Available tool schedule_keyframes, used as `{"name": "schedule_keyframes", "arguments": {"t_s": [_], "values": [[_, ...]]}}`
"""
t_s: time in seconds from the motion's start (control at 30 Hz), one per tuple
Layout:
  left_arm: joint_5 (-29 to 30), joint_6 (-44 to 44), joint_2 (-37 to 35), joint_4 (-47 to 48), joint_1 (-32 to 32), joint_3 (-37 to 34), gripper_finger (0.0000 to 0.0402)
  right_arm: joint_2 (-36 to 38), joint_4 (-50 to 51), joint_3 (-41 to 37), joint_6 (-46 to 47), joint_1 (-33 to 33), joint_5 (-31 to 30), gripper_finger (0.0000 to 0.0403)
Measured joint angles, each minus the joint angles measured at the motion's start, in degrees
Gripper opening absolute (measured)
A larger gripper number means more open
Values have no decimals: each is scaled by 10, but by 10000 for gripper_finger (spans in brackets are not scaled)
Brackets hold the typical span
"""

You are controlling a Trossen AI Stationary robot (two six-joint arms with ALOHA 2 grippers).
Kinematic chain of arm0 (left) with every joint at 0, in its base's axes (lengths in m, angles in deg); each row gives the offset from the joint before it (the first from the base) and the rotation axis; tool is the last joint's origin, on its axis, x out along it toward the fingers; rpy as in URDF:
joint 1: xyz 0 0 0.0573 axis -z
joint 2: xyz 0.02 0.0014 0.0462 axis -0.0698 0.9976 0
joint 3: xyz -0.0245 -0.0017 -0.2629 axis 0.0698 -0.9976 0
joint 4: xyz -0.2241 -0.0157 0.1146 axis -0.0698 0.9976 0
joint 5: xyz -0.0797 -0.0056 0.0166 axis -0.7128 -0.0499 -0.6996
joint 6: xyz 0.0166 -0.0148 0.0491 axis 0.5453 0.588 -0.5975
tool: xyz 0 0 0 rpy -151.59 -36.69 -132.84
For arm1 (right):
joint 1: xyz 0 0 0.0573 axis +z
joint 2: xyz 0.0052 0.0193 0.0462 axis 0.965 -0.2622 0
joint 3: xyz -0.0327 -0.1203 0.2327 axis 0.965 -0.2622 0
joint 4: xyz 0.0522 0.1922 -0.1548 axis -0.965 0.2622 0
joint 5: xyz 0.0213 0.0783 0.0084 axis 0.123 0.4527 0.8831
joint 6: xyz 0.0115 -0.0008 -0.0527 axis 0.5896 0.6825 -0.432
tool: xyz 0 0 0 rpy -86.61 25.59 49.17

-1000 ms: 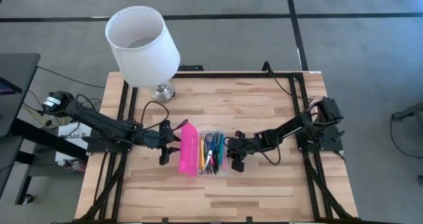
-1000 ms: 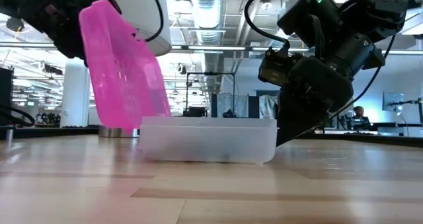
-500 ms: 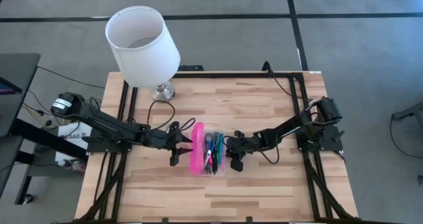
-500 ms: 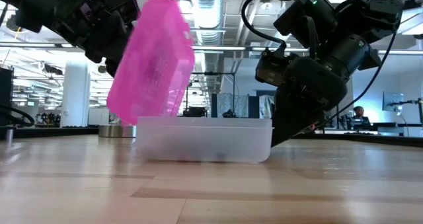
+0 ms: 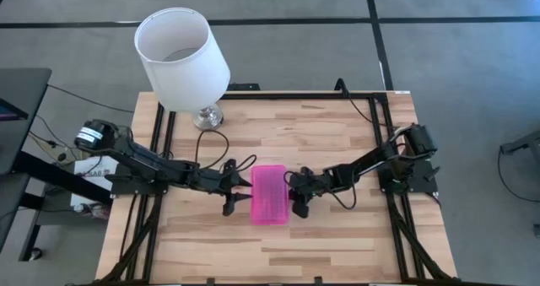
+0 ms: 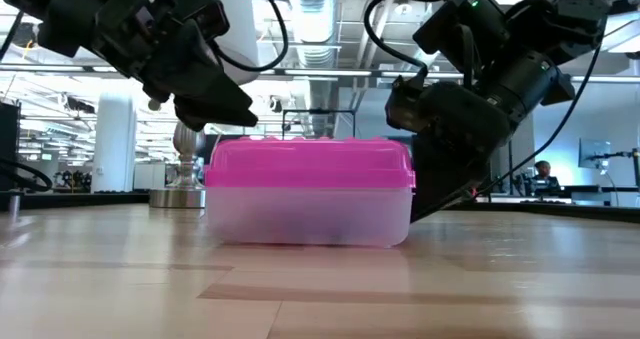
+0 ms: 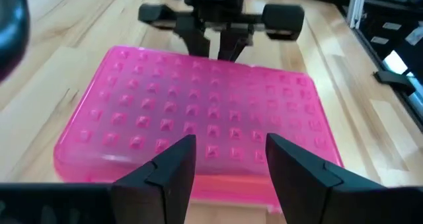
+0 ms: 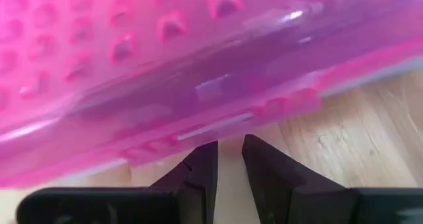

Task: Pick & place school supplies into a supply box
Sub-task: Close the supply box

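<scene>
Swung down since a second ago, the pink lid (image 5: 270, 194) now caps the supply box (image 6: 310, 211) mid-table; left gripper (image 7: 228, 159) hovers wide and empty, right gripper (image 8: 229, 163) narrow at the rim, holding nothing. Light, slick plastic: grip the sides

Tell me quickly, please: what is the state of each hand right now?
Left hand: open, holding nothing, just above the pink lid of the supply box.
Right hand: fingers nearly together at the box's side, no grip visible.
</scene>
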Motion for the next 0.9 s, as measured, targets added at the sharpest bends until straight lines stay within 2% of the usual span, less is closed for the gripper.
{"name": "schedule_keyframes", "arguments": {"t_s": [0.2, 0.43, 0.57, 0.67, 0.8, 0.9], "values": [[1, 25, -37, 78, 0, 0, 178, 23, 47, 0, 36, 4, -5, 75], [41, 52, -103, 170, 0, 1, 178, 117, 169, -2, 35, 8, -41, 75], [50, 78, -108, 217, 0, 0, 178, 170, 111, -2, -4, 12, -56, 75], [26, 99, -83, 224, -6, 0, 178, 183, 38, 0, -52, 11, -58, 75], [-15, 92, -42, 187, -5, 0, 178, 177, 27, -2, -64, -2, -50, 75], [-25, 69, -4, 153, 3, 0, 178, 170, 18, -1, -73, -8, -44, 75]]}}
